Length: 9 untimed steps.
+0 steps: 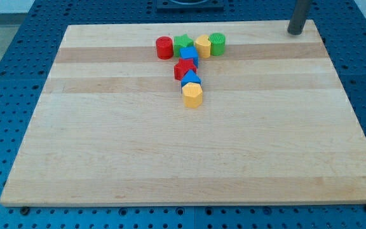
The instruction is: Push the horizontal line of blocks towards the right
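In the camera view, the horizontal row sat at upper centre of the wooden board (107,159): red cylinder (164,48), green star block (183,43), yellow heart block (203,46), green cylinder (217,43), all touching. My tip (295,32), a bare rod with no jaws, stood upper right, well apart. The blocks looked light, rigid and slippery; I judged a push on the red cylinder's left face best.

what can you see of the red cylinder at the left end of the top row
The red cylinder is a short, upright peg with a flat round top, in glossy solid red that looks like painted wood. It stands on the wooden board near the view's top, as the leftmost block of the horizontal row. Its right side sits against or very close to the green block; actual contact cannot be confirmed. Nothing lies on its left. My tip is far off, near the board's top right corner.
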Each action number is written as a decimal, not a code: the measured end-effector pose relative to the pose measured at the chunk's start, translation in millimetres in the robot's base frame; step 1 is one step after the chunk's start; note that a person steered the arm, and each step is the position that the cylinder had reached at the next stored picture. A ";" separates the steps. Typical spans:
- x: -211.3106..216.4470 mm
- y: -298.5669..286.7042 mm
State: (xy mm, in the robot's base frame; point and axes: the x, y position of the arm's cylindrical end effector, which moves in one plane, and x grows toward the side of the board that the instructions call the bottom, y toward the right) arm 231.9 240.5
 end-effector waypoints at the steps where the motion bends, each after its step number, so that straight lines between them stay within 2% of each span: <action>1: 1.4 0.0; 4: 17.2 0.5; 7: 188.9 -0.9; 9: 272.6 -104.2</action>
State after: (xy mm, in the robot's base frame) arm 504.6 136.3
